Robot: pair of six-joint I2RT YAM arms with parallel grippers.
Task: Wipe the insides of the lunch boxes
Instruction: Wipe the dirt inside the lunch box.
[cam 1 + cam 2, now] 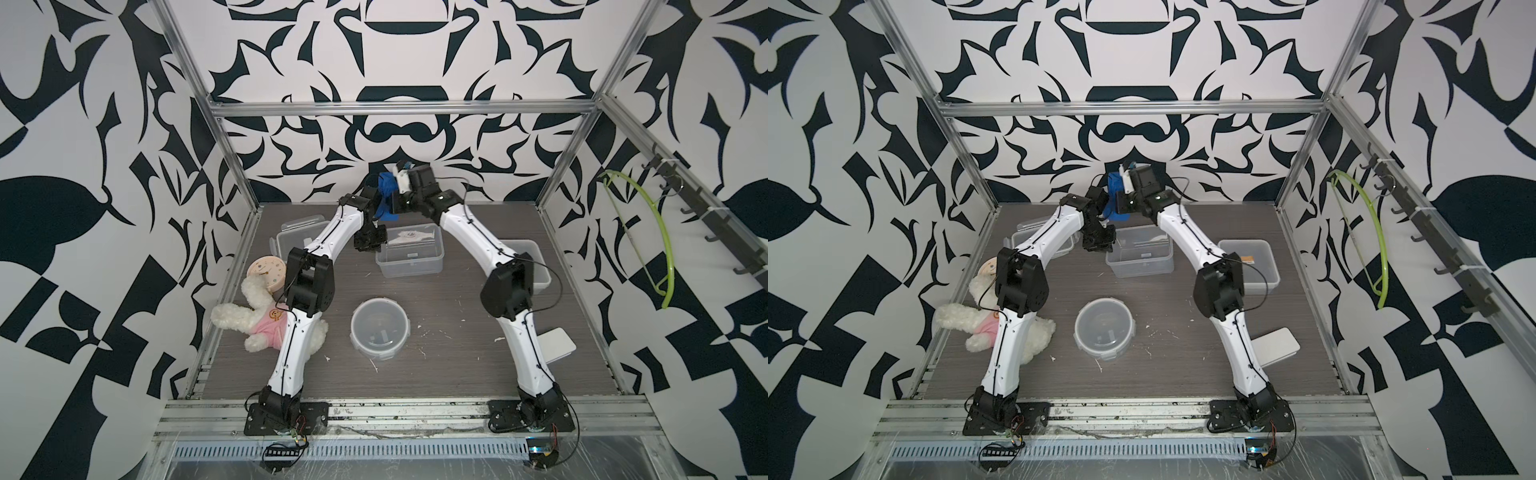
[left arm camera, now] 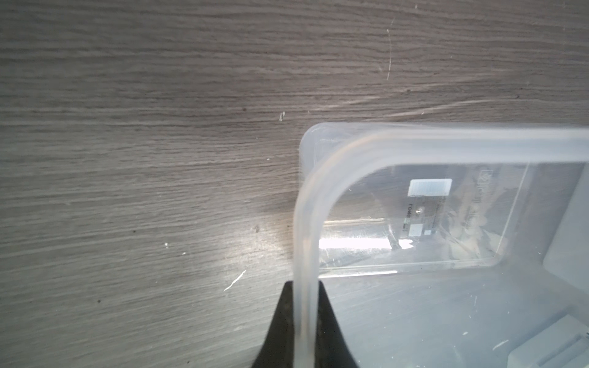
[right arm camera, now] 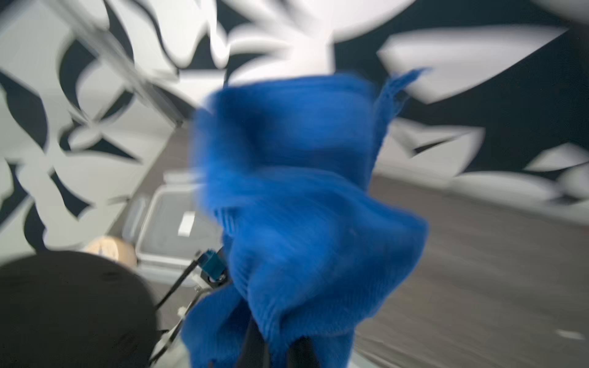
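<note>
We find the left fingers (image 2: pixel 280 321) clamped on the rim of the rectangular lunch box (image 1: pixel 411 259), which sits on the table (image 1: pixel 449 365) at 12 o'clock from the round lunch box (image 1: pixel 380 328). The right fingers (image 3: pixel 255 347) grip the blue cloth (image 3: pixel 287 191), raised above. The square lunch box (image 1: pixel 1262 270) stands at 3 o'clock.

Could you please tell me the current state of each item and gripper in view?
rectangular lunch box: open, upright, rim pinched by the left gripper.
left gripper: shut on the rectangular lunch box.
blue cloth: bunched, held in the air.
right gripper: shut on the blue cloth.
square lunch box: open, upright.
round lunch box: upright; lid unclear.
</note>
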